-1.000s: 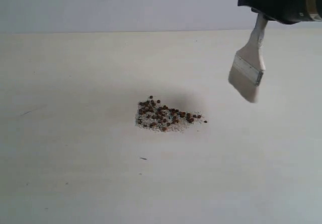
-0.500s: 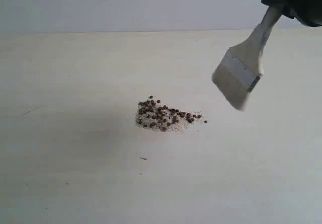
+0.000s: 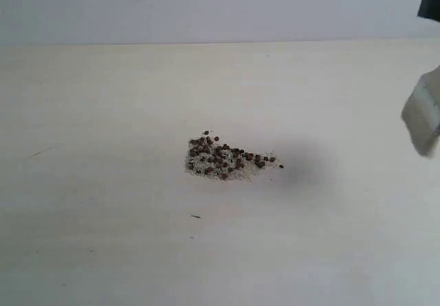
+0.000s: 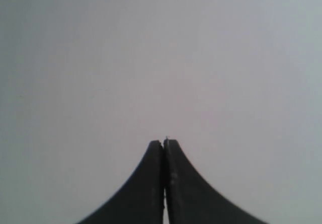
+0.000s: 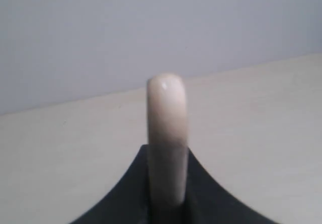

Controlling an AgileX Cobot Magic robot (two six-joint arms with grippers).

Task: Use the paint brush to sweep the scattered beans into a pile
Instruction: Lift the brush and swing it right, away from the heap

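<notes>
Comparing views, the right wrist view alone shows the right jaws clamped on the flat, pale-bristled, wooden-handled paint brush (image 5: 166, 123). The exterior view catches only its blurred head at the right edge, well apart from the tiny dark reddish-brown beans (image 3: 223, 160) piled mid-table. The left jaws are pressed together, empty. Pale table (image 3: 103, 203), grey wall (image 3: 240, 10).

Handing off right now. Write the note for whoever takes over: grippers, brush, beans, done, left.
Left gripper: shut, empty.
Right gripper: shut on the paint brush handle; brush raised clear of the table, blurred at the exterior view's right edge.
Beans: one compact cluster mid-table among whitish crumbs, a few trailing off its right end.
Done: beans look gathered.
Left: perhaps nudge the right-side stragglers in, then put the brush down.
</notes>
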